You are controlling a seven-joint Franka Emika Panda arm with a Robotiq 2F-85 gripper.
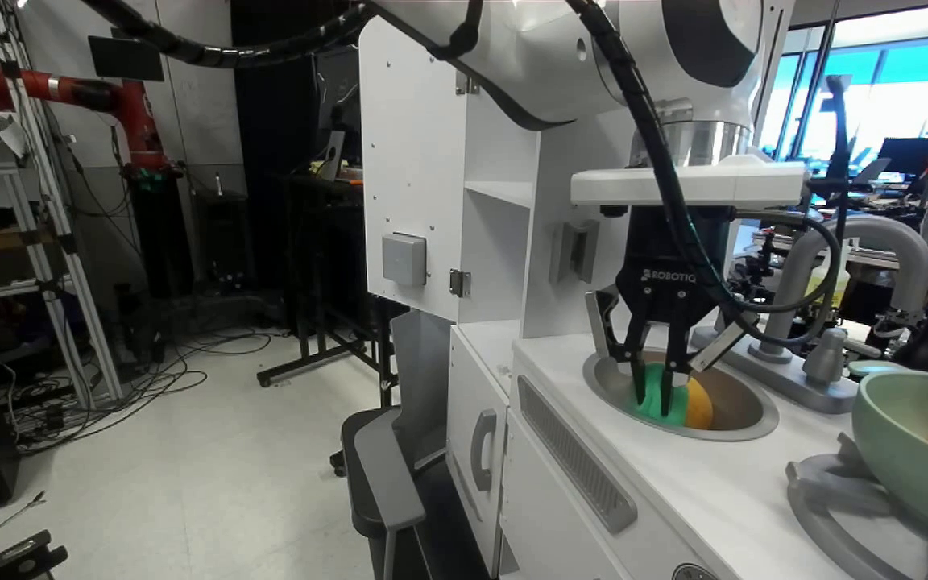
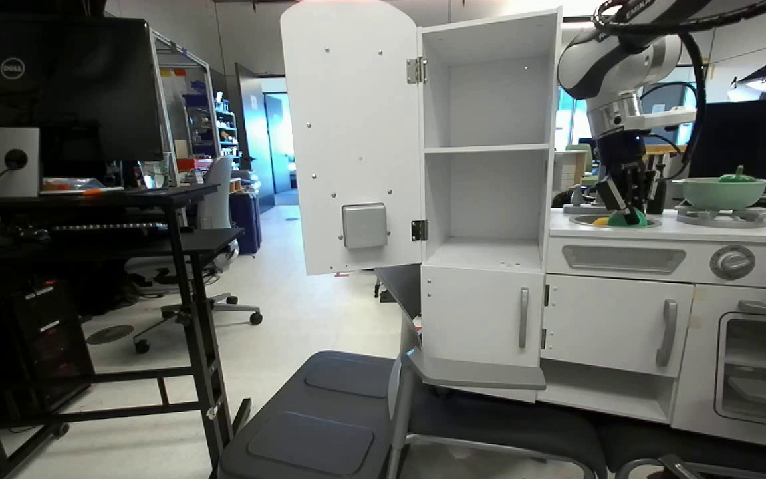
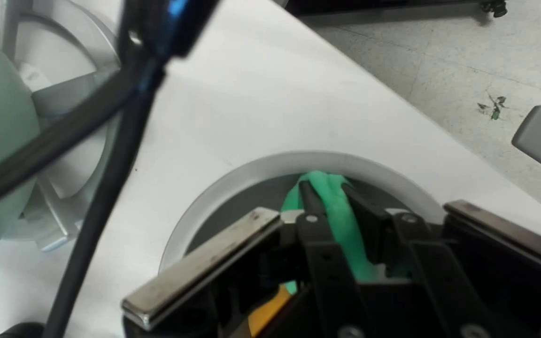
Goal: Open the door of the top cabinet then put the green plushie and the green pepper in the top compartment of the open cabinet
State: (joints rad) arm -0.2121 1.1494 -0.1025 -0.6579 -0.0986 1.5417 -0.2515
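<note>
My jaws, narrow under white ROBOTIQ lettering (image 1: pixel 669 276), held the soft green plushie (image 3: pixel 345 220) in the round grey sink (image 3: pixel 298 163), not yet lifted. The plump green pepper (image 2: pixel 737 176) sat in the pale green round bowl (image 2: pixel 722 195). Beyond, the tall flat white door (image 2: pixel 356 126) stood open; the white-walled top compartment (image 2: pixel 499 100) awaited both. Farthest, a flat black monitor (image 2: pixel 57 93) read DELL.
</note>
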